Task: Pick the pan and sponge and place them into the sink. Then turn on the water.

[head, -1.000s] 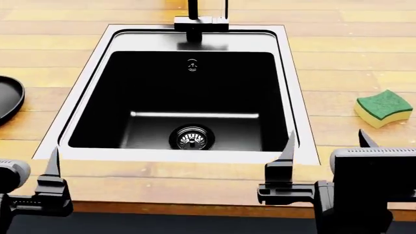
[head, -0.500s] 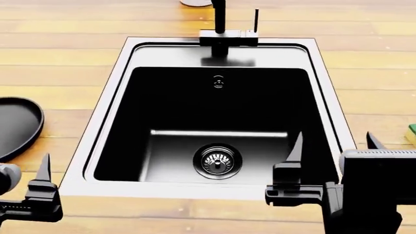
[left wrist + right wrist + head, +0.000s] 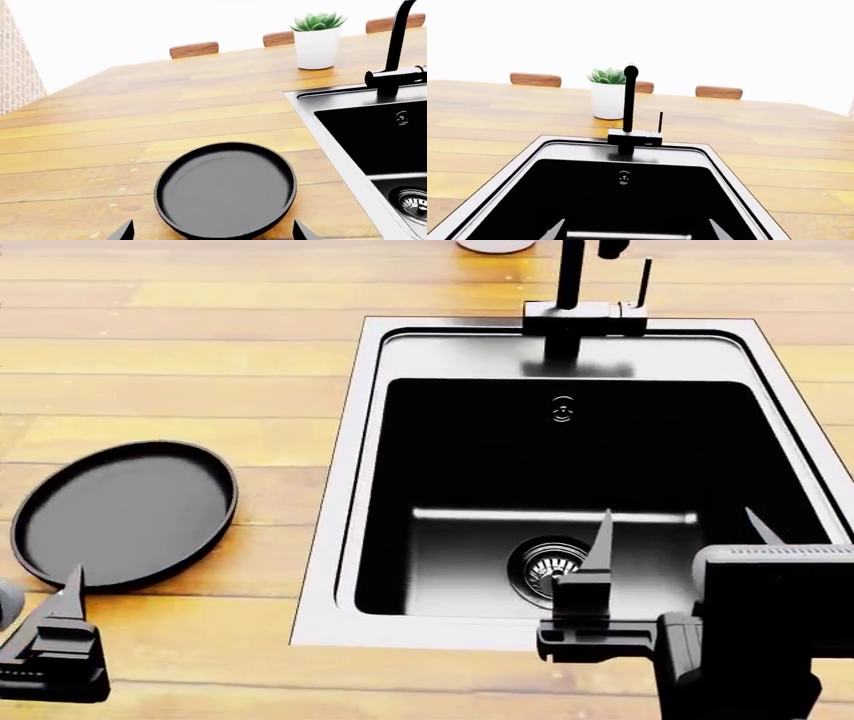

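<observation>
Round matte-black frying pan (image 3: 123, 512) on wooden worktop (image 3: 174, 360), left of brushed-steel sink (image 3: 350, 440). Black faucet (image 3: 630, 110), white potted succulent (image 3: 317, 41) behind sink. Left gripper (image 3: 60, 640) near pan; right gripper (image 3: 674, 560) over basin; both spread, empty.

I see the black round pan (image 3: 123, 512) flat on the wooden counter (image 3: 200, 370), left of the steel sink (image 3: 340, 490), whose dark basin holds nothing.
</observation>
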### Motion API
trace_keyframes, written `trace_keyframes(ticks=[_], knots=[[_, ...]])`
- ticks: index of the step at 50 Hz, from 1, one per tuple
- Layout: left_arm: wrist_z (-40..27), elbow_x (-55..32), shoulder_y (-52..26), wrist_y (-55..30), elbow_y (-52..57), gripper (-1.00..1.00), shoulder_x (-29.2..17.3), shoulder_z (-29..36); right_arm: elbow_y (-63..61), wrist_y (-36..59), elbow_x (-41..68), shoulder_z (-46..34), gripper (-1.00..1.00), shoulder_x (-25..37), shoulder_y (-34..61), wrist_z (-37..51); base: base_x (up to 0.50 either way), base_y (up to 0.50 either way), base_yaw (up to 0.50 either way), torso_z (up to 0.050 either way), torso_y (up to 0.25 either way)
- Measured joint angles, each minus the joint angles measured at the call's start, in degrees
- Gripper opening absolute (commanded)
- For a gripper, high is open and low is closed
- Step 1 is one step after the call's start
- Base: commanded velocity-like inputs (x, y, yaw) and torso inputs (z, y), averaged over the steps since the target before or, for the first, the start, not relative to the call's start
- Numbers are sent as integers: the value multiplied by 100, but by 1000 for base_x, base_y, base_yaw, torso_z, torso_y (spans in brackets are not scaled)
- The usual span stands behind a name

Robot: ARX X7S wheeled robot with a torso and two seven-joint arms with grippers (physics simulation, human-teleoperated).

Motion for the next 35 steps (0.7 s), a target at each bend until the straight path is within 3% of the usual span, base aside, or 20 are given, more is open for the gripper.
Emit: trace_keyframes(ticks=[6,13,19,35], knots=[[33,-499,-288,-772,-6,100,-124,-344,-14,40,40,35,100,17,12,8,0,0,0,0,0],[-1182,-2623,-893,-1444,-707,100,-703,-623,28,13,54,49,100,32,-33,-3,0,0,0,0,0],[-1605,-3555,-1366,-1550,-1454,100,-1041,-419,67,-2,58,43,100,45,-71,-10,0,0,0,0,0],[-1600,-4157,-2388,-1633,-2922,100,-1543,599,40,39,121,79,100,106,-101,-8,0,0,0,0,0]])
